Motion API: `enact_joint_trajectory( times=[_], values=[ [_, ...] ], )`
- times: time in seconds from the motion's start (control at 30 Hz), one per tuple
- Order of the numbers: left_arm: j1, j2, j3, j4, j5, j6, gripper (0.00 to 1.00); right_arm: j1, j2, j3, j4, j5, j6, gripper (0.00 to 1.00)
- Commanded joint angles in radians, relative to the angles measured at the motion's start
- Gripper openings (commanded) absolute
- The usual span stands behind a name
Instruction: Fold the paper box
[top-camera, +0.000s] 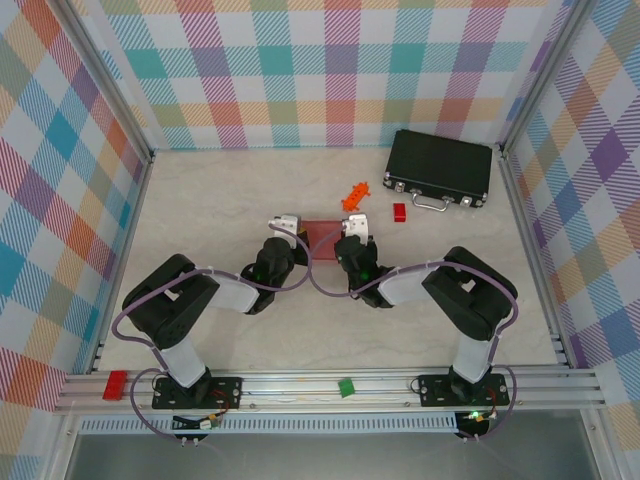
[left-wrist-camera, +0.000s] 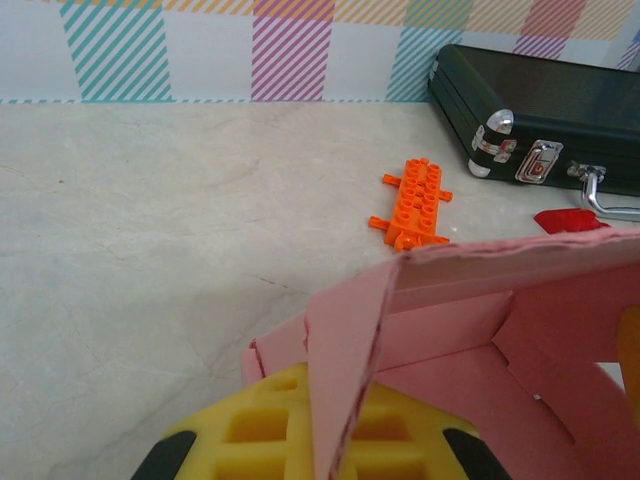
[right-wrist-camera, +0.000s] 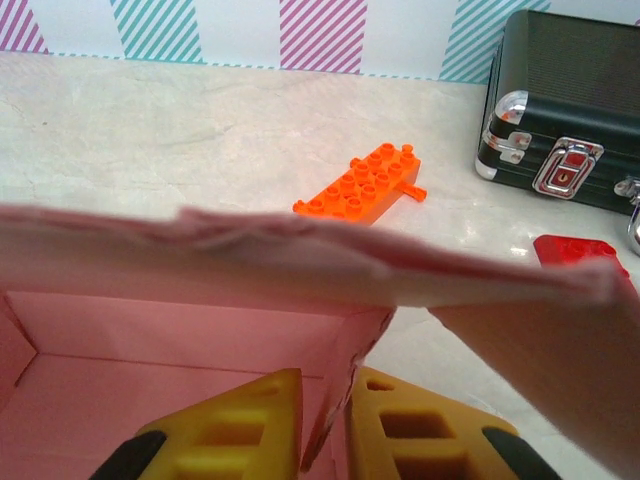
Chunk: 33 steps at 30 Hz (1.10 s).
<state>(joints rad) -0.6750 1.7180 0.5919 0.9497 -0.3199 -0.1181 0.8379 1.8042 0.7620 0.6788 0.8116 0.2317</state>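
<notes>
Two matching arms: the left arm (top-camera: 170, 295) and right arm (top-camera: 475, 290) show chunky black joints, pale grey links, and a mauve cable looping off each. On the right gripper (right-wrist-camera: 325, 385), yellow fingers (right-wrist-camera: 250, 425) (square waffle-like recesses), black at the outer corners.

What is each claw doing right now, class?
Left claw: closed on a wall of the paper box.
Right claw: astride another wall of it; grip cannot be told.
</notes>
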Motion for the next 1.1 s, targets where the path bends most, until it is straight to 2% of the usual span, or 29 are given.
enact_joint_trajectory(
  times=[0.0, 0.47, 0.8, 1.07],
  values=[
    [-0.046, 0.027, -0.014, -0.006, 0.091, -0.007, 0.00, 0.035, 0.005, -0.008, 0.024, -0.065, 0.033, 0.19],
    [-0.049, 0.034, -0.073, 0.037, 0.122, -0.014, 0.02, 0.055, -0.019, -0.041, -0.025, -0.042, 0.053, 0.21],
    [-0.051, 0.046, -0.103, 0.076, 0.136, -0.011, 0.07, 0.076, -0.029, -0.058, -0.041, -0.015, 0.053, 0.29],
    [-0.050, 0.038, -0.130, 0.087, 0.136, -0.002, 0.14, 0.087, -0.053, -0.079, -0.091, 0.008, 0.054, 0.42]
  ],
)
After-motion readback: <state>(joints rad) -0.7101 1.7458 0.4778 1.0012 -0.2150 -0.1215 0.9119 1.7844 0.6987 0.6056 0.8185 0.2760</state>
